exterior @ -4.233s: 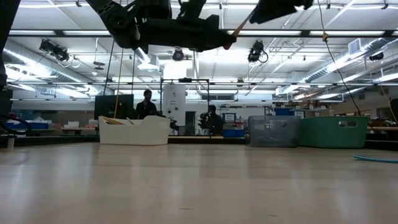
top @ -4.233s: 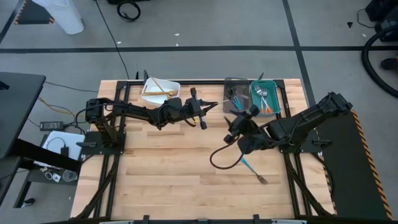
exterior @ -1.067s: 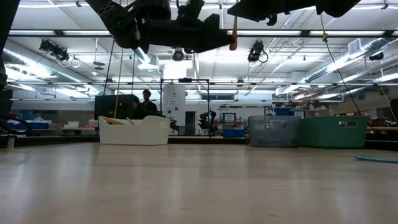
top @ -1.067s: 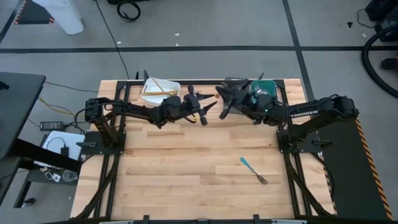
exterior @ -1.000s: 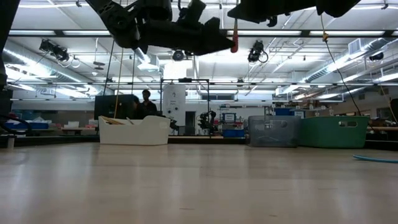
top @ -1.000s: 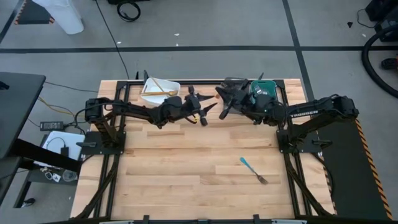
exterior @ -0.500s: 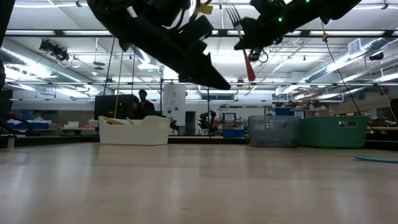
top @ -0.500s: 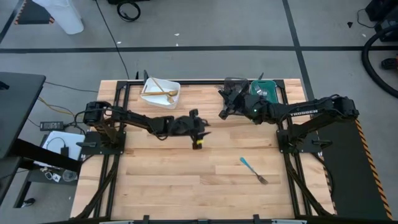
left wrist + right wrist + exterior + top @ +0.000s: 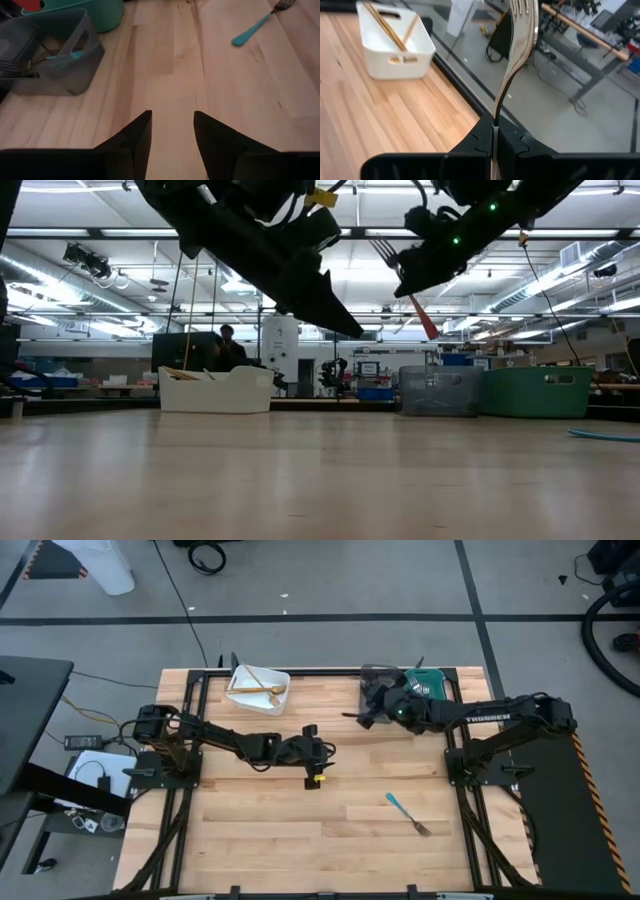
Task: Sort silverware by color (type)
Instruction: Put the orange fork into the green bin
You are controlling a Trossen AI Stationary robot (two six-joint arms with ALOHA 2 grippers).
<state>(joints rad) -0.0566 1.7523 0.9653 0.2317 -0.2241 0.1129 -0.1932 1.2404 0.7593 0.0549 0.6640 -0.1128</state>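
My right gripper (image 9: 412,268) hangs high over the table's far side, beside the grey bin (image 9: 378,678) and the teal bin (image 9: 428,686). It is shut on an orange-handled fork (image 9: 400,280). My left gripper (image 9: 172,135) slants down over the middle of the table (image 9: 300,830), open, with bare wood between its fingers. A blue-handled fork (image 9: 405,813) lies flat on the table toward the near right. Gold utensils lie in the white bin (image 9: 258,688) at the far left. Several forks lie in the grey bin (image 9: 50,60). My right gripper pinches the fork between its two fingers at the neck (image 9: 497,107), where the metal meets the handle. The tines (image 9: 522,10) stick out past the fingertips, and the orange handle (image 9: 424,320) juts out below the gripper. The fork is lifted clear and tilted.
The three bins stand in a row along the far edge: white (image 9: 215,390), grey (image 9: 438,390) and teal (image 9: 535,392). Bare wood stretches across the near half of the table around the blue fork (image 9: 257,22). A person stands in the room behind.
My left gripper has swung toward the table's near edge and down, tipping its fingers downward, and has opened. My right gripper has sunk and tipped downward toward the grey bin. The fork has turned with it, from handle hanging straight down to slanted.
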